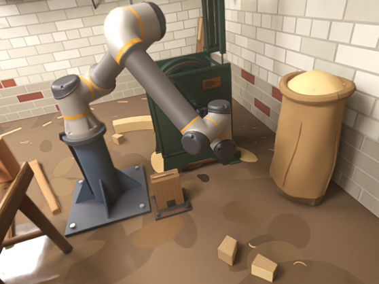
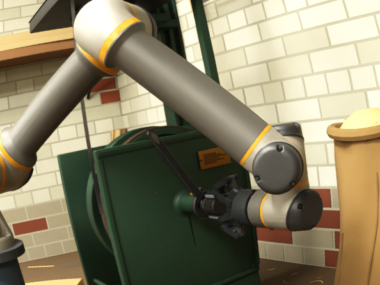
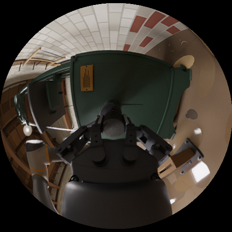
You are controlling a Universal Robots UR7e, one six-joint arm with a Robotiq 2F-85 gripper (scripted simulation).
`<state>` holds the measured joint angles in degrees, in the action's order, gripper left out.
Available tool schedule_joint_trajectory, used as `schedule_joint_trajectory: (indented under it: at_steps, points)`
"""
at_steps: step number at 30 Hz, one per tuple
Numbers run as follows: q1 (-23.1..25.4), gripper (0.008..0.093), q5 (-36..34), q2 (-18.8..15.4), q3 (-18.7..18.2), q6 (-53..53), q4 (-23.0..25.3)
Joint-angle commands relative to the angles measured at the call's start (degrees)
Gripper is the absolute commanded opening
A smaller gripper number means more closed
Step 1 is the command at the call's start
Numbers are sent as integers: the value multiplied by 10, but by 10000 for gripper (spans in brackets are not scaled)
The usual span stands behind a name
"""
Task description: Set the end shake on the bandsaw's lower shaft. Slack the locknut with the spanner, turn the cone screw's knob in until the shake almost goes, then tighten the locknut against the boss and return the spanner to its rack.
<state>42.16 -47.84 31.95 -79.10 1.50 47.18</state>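
Note:
My gripper (image 2: 209, 204) (image 3: 113, 126) is level with the round green boss (image 2: 183, 202) on the side panel of the green bandsaw cabinet (image 1: 193, 112), pointing straight at the panel. The cone screw's dark knurled knob (image 3: 113, 126) (image 2: 211, 206) is between its open fingers. The spanner (image 2: 174, 166) hangs by its head on the locknut just behind the knob, its long dark handle slanting up and to the left across the panel. The locknut itself is hidden by the spanner head and the fingers.
The green cabinet panel stands right in front of the fingers, with an orange plate (image 2: 213, 158) above. A wooden spanner rack (image 1: 167, 189) stands on the floor beside the arm's base. A sawdust sack (image 1: 310, 136) stands by the right wall; wood blocks (image 1: 227, 250) lie on the floor.

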Motion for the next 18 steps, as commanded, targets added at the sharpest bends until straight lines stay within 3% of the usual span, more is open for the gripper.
schedule_joint_trajectory:
  at_steps: [1, 18]
  points:
    - [0, 80, 0, 0, 0, -13, 0]
    - [0, 80, 0, 1, 0, -236, 0]
